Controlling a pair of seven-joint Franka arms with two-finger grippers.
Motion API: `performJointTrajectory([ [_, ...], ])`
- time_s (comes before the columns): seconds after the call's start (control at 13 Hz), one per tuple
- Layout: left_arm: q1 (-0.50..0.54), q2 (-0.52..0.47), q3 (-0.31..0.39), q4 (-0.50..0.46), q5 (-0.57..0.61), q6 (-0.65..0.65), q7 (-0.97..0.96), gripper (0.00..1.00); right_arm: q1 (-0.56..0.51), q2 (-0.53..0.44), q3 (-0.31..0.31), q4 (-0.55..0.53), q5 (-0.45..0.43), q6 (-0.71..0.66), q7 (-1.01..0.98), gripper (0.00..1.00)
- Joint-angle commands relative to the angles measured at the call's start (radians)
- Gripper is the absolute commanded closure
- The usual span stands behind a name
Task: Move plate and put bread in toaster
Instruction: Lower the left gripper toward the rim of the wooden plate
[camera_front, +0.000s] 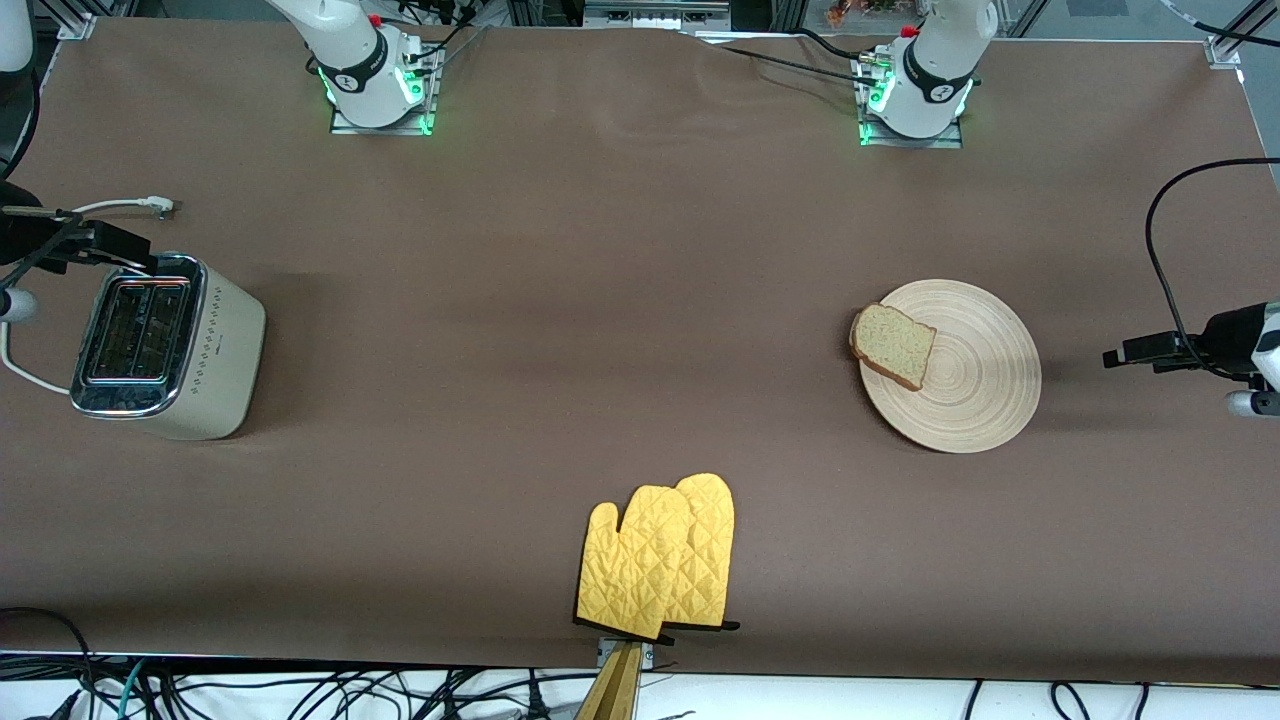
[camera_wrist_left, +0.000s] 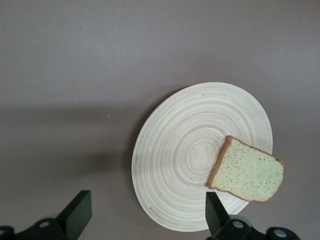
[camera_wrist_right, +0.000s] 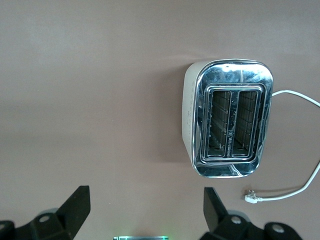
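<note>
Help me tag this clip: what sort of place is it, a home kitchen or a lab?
Most likely a robotics lab: two arm bases bolted to a brown-covered table, loose cables along its edge, and a toaster as a prop.

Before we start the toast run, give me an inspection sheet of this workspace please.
Surface: brown table, flat, covered.
Job's things: bread lies on the plate at its rim, toward the left arm's end; toaster upright, both slots empty, toward the right arm's end.
Clutter: yellow oven mitts at the table edge nearest the front camera.
Grippers: left pincer open beside the plate; right pincer open near the toaster.
Cables: toaster cord unplugged.
Surroundings: cables past the table edge.
</note>
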Motion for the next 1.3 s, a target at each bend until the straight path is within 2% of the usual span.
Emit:
performJointTrajectory([
  [0.0,0.064,0.046,-0.040,0.005,-0.057,0.005,0.079,0.00,-0.008,-0.008,0.004,-0.002,0.015,0.007,-0.008,0.00],
  [0.61,0.150,0.223,-0.083,0.036,-0.140,0.001,0.191,0.00,-0.008,-0.008,0.002,-0.002,0.015,0.010,-0.009,0.00],
  [0.84,0.179,0.278,-0.097,0.037,-0.149,-0.004,0.303,0.00,-0.008,-0.008,0.002,-0.002,0.015,0.011,-0.008,0.00],
  [1.23,0.239,0.324,-0.128,0.036,-0.212,-0.042,0.366,0.00,-0.008,-0.008,0.002,-0.002,0.015,0.011,-0.008,0.00],
])
